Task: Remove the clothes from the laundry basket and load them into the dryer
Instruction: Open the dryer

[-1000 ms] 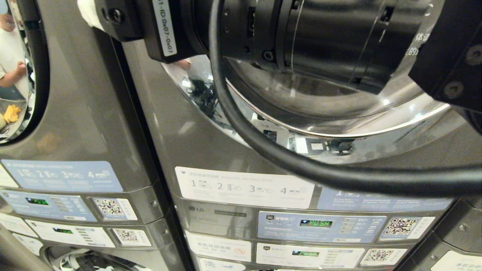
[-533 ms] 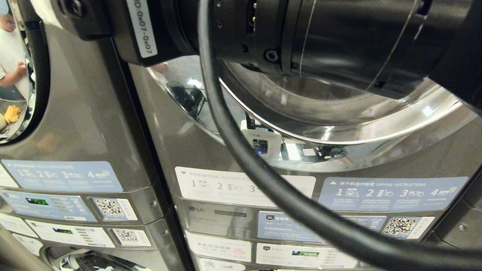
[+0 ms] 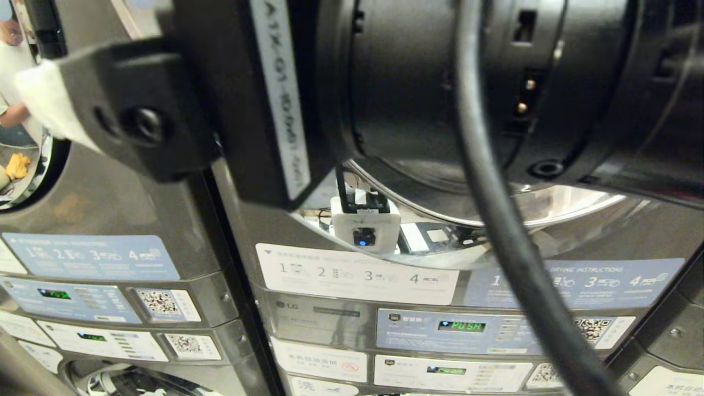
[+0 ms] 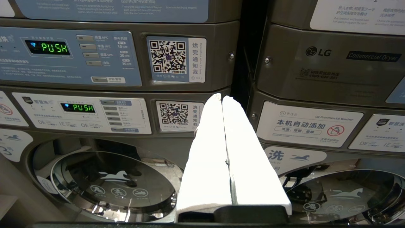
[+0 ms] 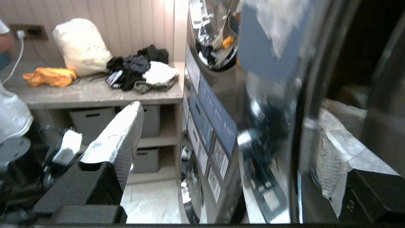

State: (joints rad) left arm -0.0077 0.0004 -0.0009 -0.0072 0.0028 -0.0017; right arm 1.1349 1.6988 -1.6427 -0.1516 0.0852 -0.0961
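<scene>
My right gripper [image 5: 226, 133] is open wide at the dryer [image 3: 341, 324], and the chrome rim of the dryer's round door [image 5: 272, 126] stands between its white-padded fingers [image 5: 117, 139]. The far pad sits beside a dark gap past that rim. In the head view the right arm fills the top, with one white pad [image 3: 49, 104] showing at the left above the door ring [image 3: 577, 203]. Nothing is held. My left gripper [image 4: 221, 96] is shut and empty, parked low before the washers. Dark and white clothes [image 5: 142, 71] lie on a counter. The laundry basket is out of view.
A second stacked machine [image 3: 110, 220] stands to the left. The counter [image 5: 95, 93] also bears an orange cloth [image 5: 50, 77] and a white bag [image 5: 82, 46], with grey bins [image 5: 91, 117] beneath. A person's white sleeve [image 5: 12, 117] is near it. A black cable [image 3: 495, 192] hangs before the head camera.
My right arm has swung closer to the head camera and now covers most of the door. Its white pad has dropped down and to the left.
</scene>
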